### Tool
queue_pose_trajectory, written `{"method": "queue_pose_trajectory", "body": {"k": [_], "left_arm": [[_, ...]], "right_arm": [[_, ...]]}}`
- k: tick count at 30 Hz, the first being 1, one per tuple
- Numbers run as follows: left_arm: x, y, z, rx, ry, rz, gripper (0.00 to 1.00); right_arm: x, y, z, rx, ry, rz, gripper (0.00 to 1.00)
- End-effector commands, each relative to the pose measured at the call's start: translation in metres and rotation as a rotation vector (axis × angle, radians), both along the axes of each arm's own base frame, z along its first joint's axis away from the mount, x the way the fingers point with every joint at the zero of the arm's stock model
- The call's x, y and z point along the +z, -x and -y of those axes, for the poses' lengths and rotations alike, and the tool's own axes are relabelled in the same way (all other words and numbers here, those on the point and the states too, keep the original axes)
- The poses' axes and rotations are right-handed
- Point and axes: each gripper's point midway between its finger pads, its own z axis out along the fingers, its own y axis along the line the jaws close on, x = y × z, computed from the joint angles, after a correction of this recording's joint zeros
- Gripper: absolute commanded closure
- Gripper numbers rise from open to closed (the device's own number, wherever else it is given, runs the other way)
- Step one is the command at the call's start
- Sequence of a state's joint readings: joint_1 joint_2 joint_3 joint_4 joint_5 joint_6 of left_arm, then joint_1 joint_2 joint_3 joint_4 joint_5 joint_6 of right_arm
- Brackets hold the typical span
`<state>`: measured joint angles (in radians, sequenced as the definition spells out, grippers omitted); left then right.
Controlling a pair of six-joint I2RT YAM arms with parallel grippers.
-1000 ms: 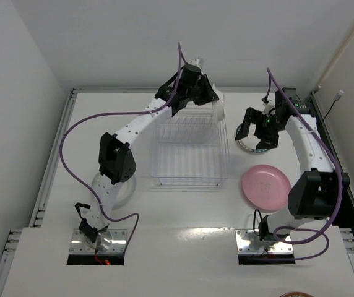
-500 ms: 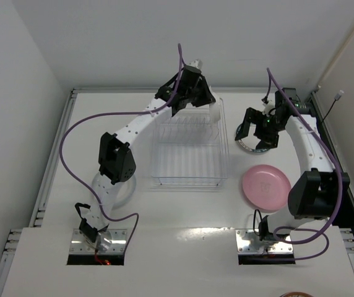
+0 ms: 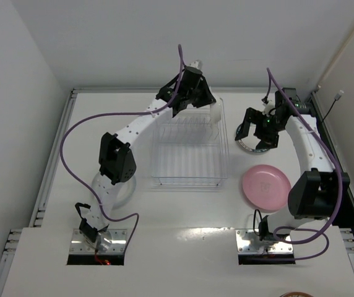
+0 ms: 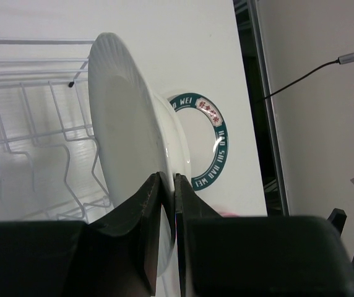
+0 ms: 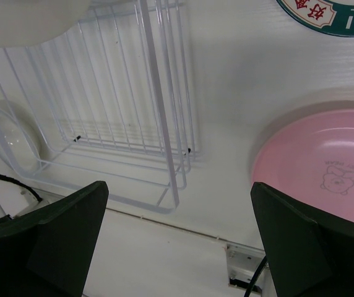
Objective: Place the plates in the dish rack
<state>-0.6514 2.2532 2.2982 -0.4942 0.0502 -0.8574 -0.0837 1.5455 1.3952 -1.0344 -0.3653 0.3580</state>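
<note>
Grip first: my left end effector (image 4: pixel 166 182) is closed almost completely, its two dark fingers pinching the rim of a plain white round plate with a ribbed edge (image 4: pixel 127 124). I hold that plate on edge and not flat, because the white wire dish rack (image 3: pixel 189 180) takes plates standing between its dividers. In the left wrist view it hangs over the rack's wires at the left of the frame. From above it sits over the rack's far right corner, and I cannot tell whether its lower edge is in a slot yet.

My right end effector (image 3: pixel 256 133) is spread wide and holds nothing. It hovers over the white round plate with the dark teal rim band (image 4: pixel 221 139), which lies flat on the white counter (image 3: pixel 183 210) just beside the rack, right of centre in the overhead view. I judge that plate is next. The plain pink round plate (image 3: pixel 265 187) lies flat lower right of it. A clear glass round plate (image 5: pixel 8 137) lies flat on the counter beyond the rack's other side.

Compared with a second ago, my left wrist has turned a little, and the white plate reads narrower from above, closer to edge-on. My right arm and the other three plates have not moved.
</note>
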Motion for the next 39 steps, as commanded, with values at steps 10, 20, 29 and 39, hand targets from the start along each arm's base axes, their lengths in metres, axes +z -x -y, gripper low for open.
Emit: {"method": "queue_pose_trajectory", "body": {"k": [10,20,29,39], "left_arm": [[0.044,0.006,0.023,0.032,0.181,0.036,1.00],[-0.007,0.015,0.004,0.158,-0.032,-0.040,1.00],[-0.048,0.013,-0.009,0.175,-0.234,-0.029,1.00],[-0.077,0.023,-0.013,0.157,-0.461,0.023,1.00]], "right_arm": [[0.006,0.003,0.001,0.000,0.005,0.020,0.00],[0.006,0.006,0.001,0.000,0.005,0.020,0.00],[0.004,0.010,-0.001,0.004,-0.004,0.012,0.00],[0.000,0.015,-0.003,0.007,-0.012,0.014,0.00]]}}
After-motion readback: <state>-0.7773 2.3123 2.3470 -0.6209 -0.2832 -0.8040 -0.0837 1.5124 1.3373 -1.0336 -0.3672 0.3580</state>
